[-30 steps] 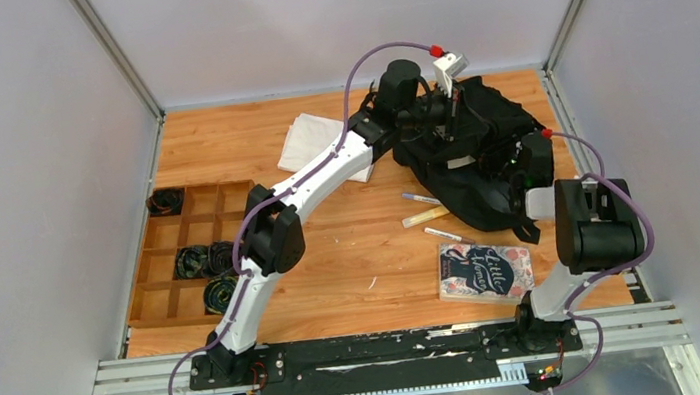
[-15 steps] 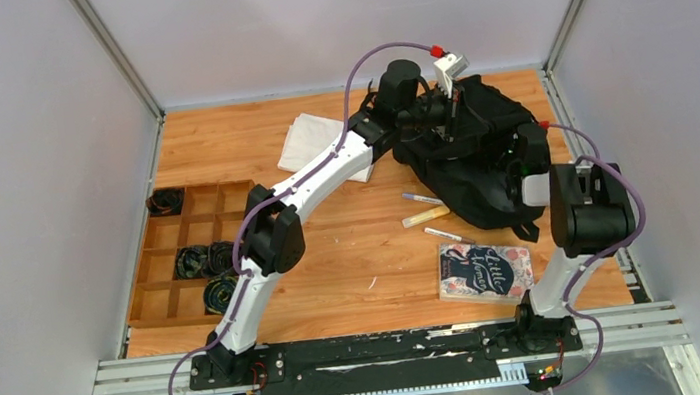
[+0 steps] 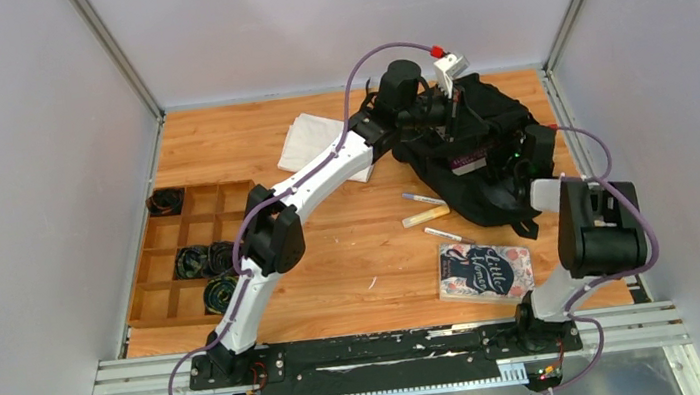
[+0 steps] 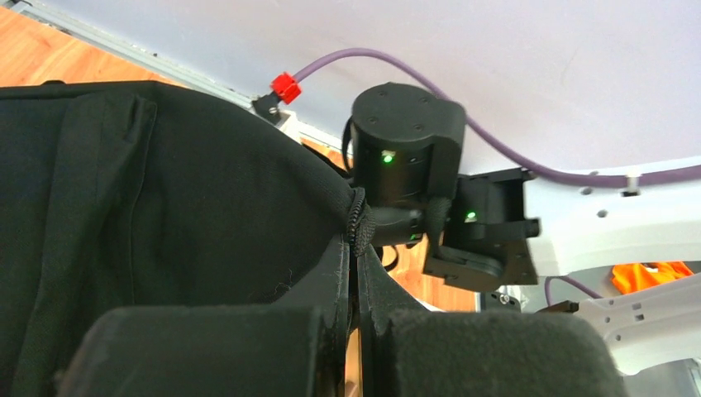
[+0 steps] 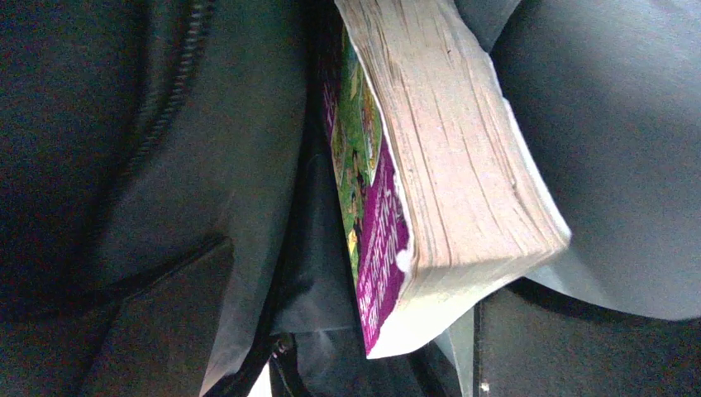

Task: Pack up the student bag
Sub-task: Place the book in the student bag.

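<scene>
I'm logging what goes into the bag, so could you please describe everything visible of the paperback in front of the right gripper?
The paperback book is thick, with yellowed, slightly ragged page edges and a glossy purple and green cover whose title I cannot read. The right gripper is open in front of it, one corner at the zippered opening of the student bag, with black fabric close around it.

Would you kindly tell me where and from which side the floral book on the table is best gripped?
Probably by the near edge of the floral book, coming in low from the arm-base side. It lies flat, cover up, so from above the pincer meets only a broad face; the thin edge would fit between its jaws.
</scene>
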`<state>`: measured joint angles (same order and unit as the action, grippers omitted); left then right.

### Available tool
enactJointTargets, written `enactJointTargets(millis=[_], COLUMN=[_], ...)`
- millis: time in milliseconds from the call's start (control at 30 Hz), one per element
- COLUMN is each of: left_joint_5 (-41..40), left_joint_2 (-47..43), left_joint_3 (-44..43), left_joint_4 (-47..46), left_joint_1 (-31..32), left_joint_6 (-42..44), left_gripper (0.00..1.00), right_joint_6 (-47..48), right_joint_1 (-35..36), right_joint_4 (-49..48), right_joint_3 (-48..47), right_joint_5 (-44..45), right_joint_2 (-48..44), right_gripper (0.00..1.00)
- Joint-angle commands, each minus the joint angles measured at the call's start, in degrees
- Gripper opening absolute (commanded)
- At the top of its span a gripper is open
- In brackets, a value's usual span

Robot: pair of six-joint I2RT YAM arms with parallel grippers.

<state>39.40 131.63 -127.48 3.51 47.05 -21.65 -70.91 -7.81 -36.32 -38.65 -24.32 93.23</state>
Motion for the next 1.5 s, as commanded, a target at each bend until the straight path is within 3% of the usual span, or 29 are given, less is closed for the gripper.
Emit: enactJointTargets(millis=[0,367,533,633,700,767,867,900,933,1233,1367,1400,1467], left_joint_5=[-0.23,-3.05,-3.71,-3.62,-3.63,-3.56,-3.0,-2.87,-2.65,-0.43,0.68,0.76,0.48], left_joint_2=[-1.69,0.17,0.9,1.01,0.99,1.21,1.12,1.09,1.08,0.71,0.99,0.99,0.99], left_joint_3=[-1.01,-1.92,-1.82,-1.73,-1.81,-2.2,-2.25,-2.32,-2.4,-2.3,-2.6,-2.62,-2.55], left_joint_4=[0.28,-2.72,-3.16,-3.26,-3.24,-3.24,-3.25,-3.24,-4.37,-4.38,-4.39,-4.39,-4.39], left_joint_1=[0.33,0.33,0.33,0.33,0.33,0.33,0.33,0.33,0.33,0.37,0.46,0.5,0.58], left_joint_6=[1.13,-1.89,-2.75,-3.08,-3.11,-3.24,-3.63,-3.78,-3.95,-3.69,-3.86,-3.8,-3.83], left_gripper=[0.0,0.0,0.0,0.0,0.0,0.0,0.0,0.0,0.0,0.0,0.0,0.0,0.0], right_joint_6=[5.34,16.21,18.5,18.68,18.77,18.75,18.35,18.03,17.39,6.36,4.17,4.3,5.9], right_joint_1=[-2.43,-5.37,-6.67,-6.84,-6.86,-7.02,-7.15,-7.17,-7.32,-9.49,-9.42,-9.29,-9.43], right_joint_4=[8.89,31.95,35.33,35.34,35.18,35.0,33.62,32.91,31.33,-7.15,-13.57,-13.39,-6.81], right_joint_3=[0.36,-3.26,-4.63,-4.21,-3.87,-3.49,-2.72,-2.4,-1.82,4.99,1.02,-0.49,-3.37], right_joint_5=[-0.75,0.11,-1.47,-1.68,-1.68,-1.79,-1.96,-2.08,-2.7,-17.78,-18.26,-17.78,-16.92], right_joint_2=[-6.62,-15.4,-14.64,-14.63,-14.86,-15.07,-15.18,-15.01,-14.81,-7.34,-0.1,2.27,3.66], right_gripper=[0.94,0.96,0.96,0.89,0.8,0.53,0.22,0.05,0.0,0.0,0.02,0.2,0.75])
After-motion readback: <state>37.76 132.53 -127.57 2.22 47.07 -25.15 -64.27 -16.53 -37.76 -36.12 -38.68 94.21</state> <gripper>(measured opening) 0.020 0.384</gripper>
